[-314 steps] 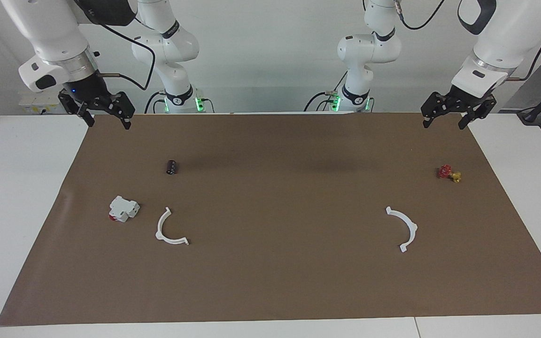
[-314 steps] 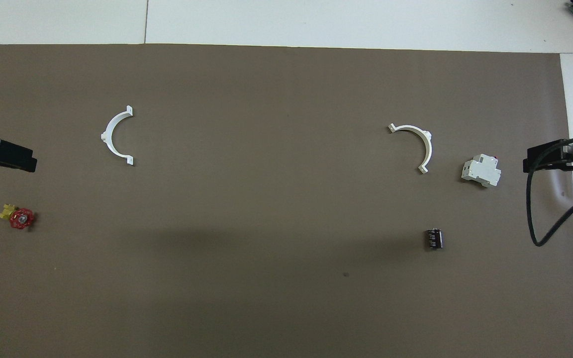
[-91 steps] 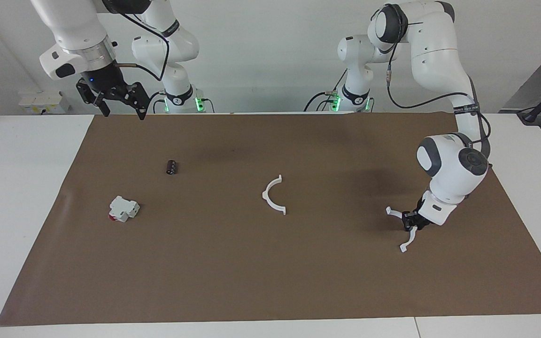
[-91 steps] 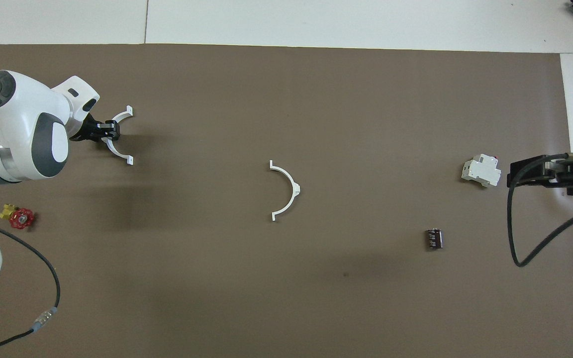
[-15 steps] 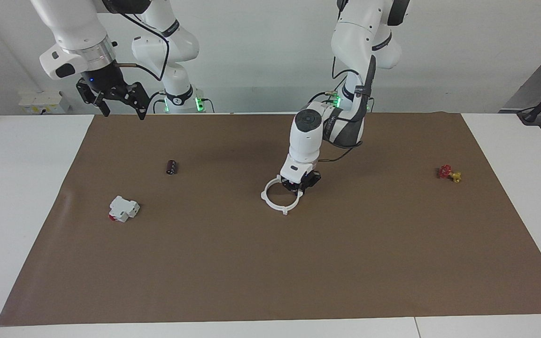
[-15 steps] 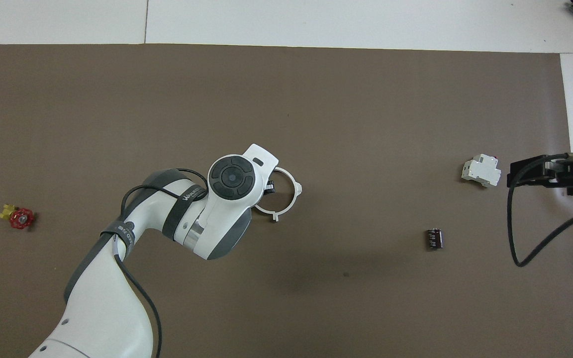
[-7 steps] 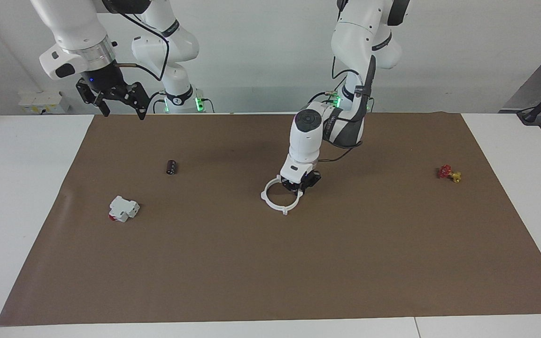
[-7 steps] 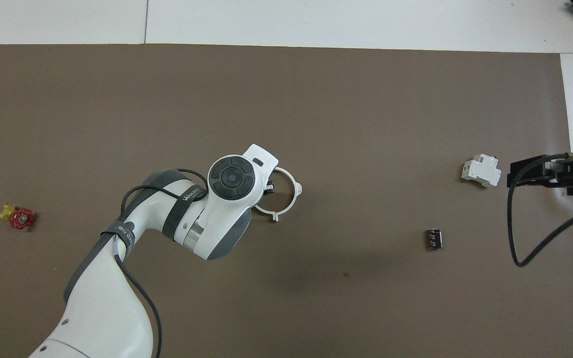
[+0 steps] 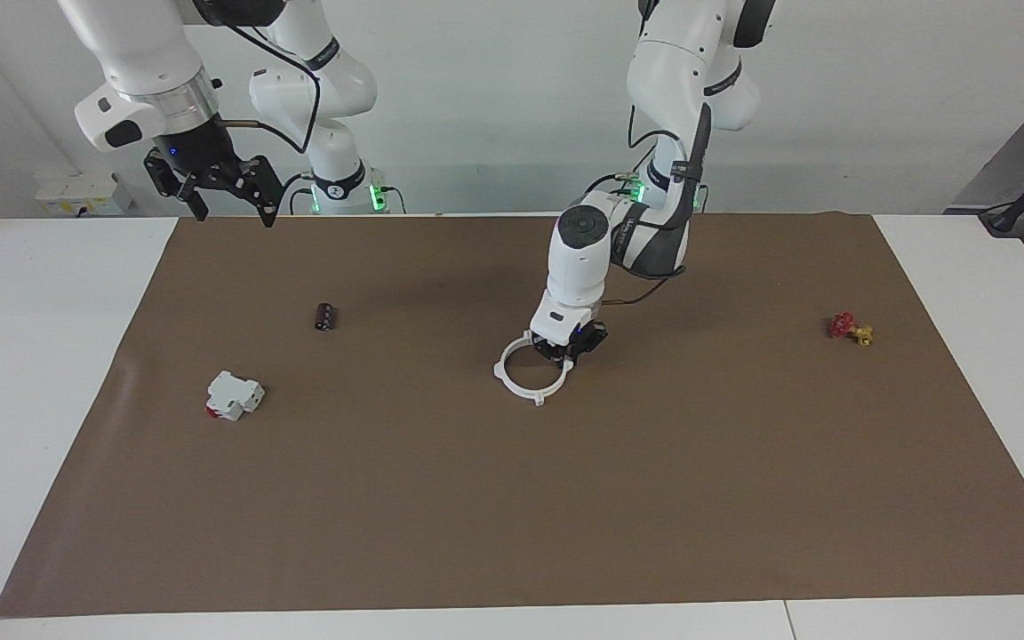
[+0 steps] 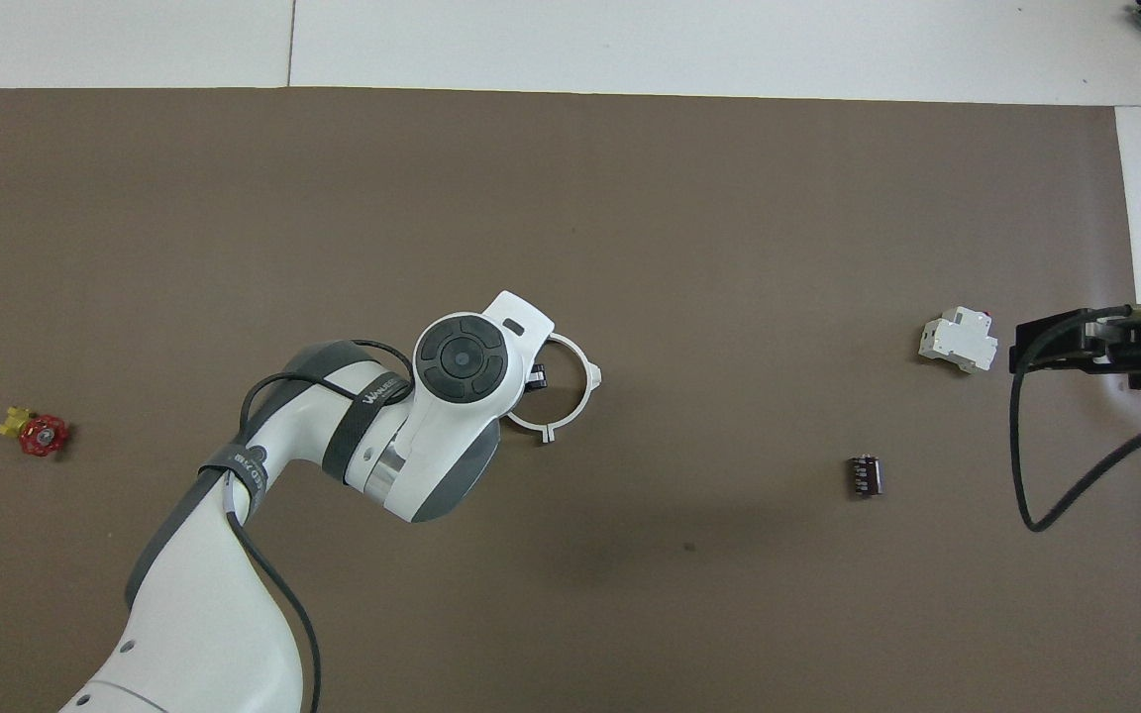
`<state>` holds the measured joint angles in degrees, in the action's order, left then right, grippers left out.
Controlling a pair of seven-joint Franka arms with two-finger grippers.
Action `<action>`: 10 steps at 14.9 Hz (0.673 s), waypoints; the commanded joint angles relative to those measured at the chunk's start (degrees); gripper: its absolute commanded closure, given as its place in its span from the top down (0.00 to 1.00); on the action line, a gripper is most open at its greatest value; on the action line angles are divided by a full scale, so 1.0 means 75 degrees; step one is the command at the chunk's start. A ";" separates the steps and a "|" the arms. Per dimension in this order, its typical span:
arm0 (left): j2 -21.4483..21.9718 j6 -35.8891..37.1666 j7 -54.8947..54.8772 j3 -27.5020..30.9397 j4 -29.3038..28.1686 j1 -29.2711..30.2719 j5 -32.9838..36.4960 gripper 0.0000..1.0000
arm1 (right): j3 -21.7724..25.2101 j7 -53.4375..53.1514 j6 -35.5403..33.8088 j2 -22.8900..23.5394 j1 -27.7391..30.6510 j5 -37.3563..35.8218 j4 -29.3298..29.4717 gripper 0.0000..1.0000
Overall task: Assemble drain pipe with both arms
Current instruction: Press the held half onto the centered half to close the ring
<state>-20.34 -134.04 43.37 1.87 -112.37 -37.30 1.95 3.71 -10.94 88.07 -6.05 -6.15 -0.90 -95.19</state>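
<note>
Overhead, the left arm's wrist hides the left pincer [image 9: 568,348] and part of the drain pipe [image 9: 523,377], a white ring mid-mat [image 9: 512,498] on the counter [image 9: 41,356]. That pincer is clamped shut on the ring's robot-side arc. The right pincer [image 9: 226,200] waits with jaws spread, holding nothing, well apart from the ring. Lettering on the arm's strap is unreadable.

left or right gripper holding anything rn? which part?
Left gripper is shut on the ring's arc toward the left arm's end, mid-curve, ring lying on the mat. Right gripper is open, holds nothing, waiting raised over the mat's edge.
</note>
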 commanded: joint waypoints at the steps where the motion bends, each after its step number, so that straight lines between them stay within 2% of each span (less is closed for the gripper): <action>1: 0.0251 -0.0105 0.0112 0.0090 -0.0404 -0.0148 0.0174 0.00 | 0.0056 0.0204 -0.0070 -0.0143 -0.0011 0.0156 -0.0093 1.00; 10: 0.0192 -0.0327 0.0089 0.0090 -0.0311 -0.0078 0.0139 0.00 | 0.0056 0.0204 -0.0070 -0.0143 -0.0011 0.0156 -0.0093 1.00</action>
<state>-20.11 -134.47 43.37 1.88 -112.76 -37.31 1.95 3.71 -10.94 88.07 -6.05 -6.15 -0.90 -95.19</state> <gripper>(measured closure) 0.793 0.000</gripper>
